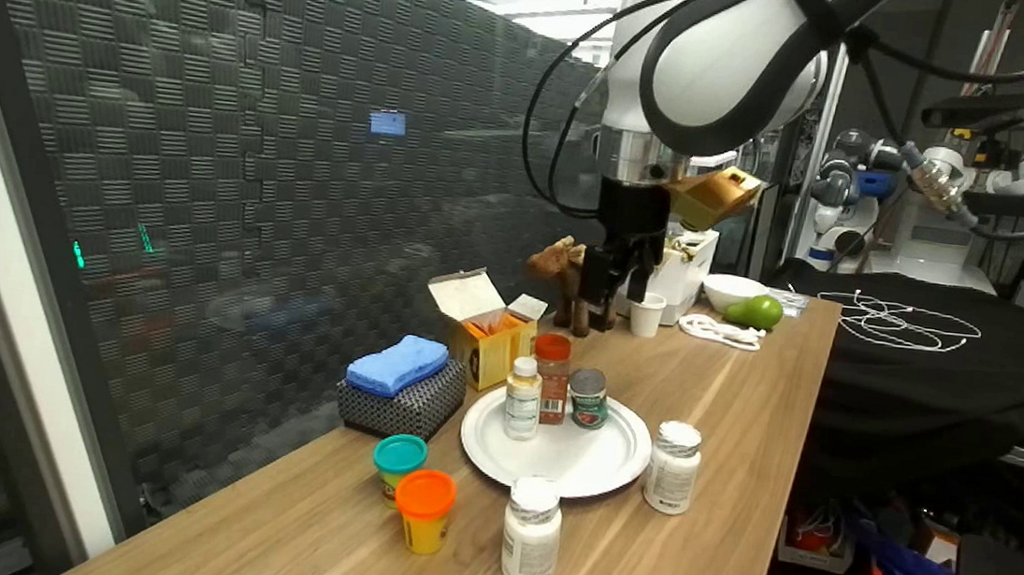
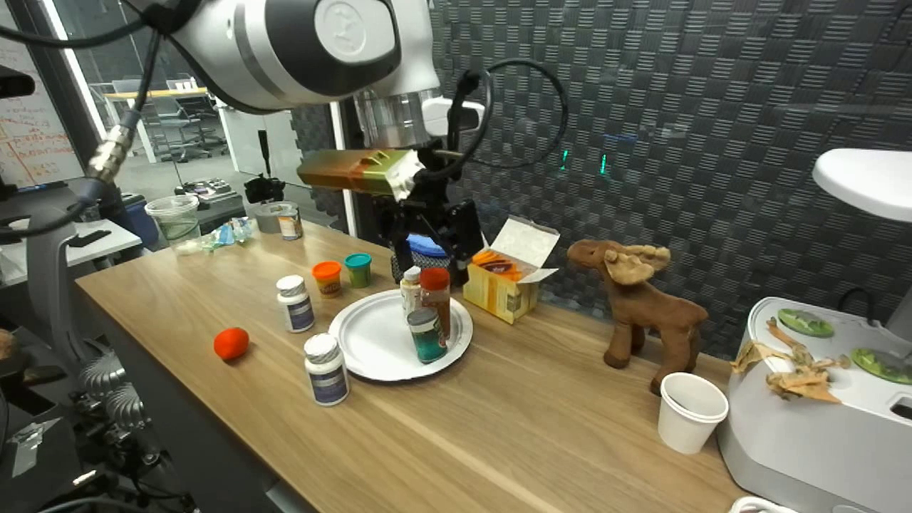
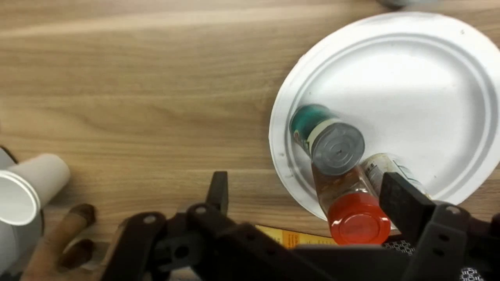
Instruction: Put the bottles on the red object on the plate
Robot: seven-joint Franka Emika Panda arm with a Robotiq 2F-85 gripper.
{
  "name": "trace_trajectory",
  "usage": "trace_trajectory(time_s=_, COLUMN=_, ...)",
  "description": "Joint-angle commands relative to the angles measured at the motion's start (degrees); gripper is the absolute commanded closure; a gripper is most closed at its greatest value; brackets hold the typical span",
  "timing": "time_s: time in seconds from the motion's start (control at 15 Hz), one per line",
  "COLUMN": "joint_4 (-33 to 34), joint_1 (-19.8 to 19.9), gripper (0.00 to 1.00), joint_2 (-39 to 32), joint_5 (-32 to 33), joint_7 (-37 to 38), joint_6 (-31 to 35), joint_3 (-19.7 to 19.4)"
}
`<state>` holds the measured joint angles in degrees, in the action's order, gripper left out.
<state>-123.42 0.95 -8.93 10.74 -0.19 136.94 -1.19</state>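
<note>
A white plate (image 1: 483, 444) holds a red-capped spice jar (image 1: 550, 380), a small white-capped bottle (image 1: 522, 401) and a green can with a grey lid (image 1: 588, 400), all upright. Two white bottles stand on the table outside the plate: one (image 1: 672, 469) near its rim, one (image 1: 531, 538) farther along. They show as well in an exterior view (image 2: 326, 370) (image 2: 295, 305). A red tomato-like object (image 2: 231, 343) lies near the table edge. My gripper (image 1: 618, 274) is open and empty above the plate's side. In the wrist view (image 3: 308, 191) the red cap (image 3: 359, 220) shows between its fingers.
An open yellow box (image 2: 502, 292), a brown toy moose (image 2: 645, 306) and paper cups (image 2: 684, 420) stand along the wall side. Orange-lidded (image 1: 425, 509) and teal-lidded (image 1: 399, 465) tubs and a blue cloth (image 1: 398, 366) on a dark mesh block (image 1: 411, 405) are near the plate.
</note>
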Motion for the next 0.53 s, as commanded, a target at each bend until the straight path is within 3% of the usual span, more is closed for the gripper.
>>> trace_trajectory(time_s=0.0, joint_4=-3.7, joint_1=-1.3, gripper=0.0, joint_2=5.6, joint_5=-2.5, joint_7=7.4, joint_6=-7.5, joint_3=0.4)
trace_trajectory(time_s=0.2, joint_4=-4.7, joint_1=-2.0, gripper=0.0, joint_2=6.1, joint_5=-5.8, joint_7=11.3, joint_6=-10.7, joint_3=1.6)
trace_trajectory(time_s=0.47, joint_4=-5.5, joint_1=-3.1, gripper=0.0, joint_2=4.5, joint_5=-5.2, joint_7=21.3, joint_6=-10.1, joint_3=1.9)
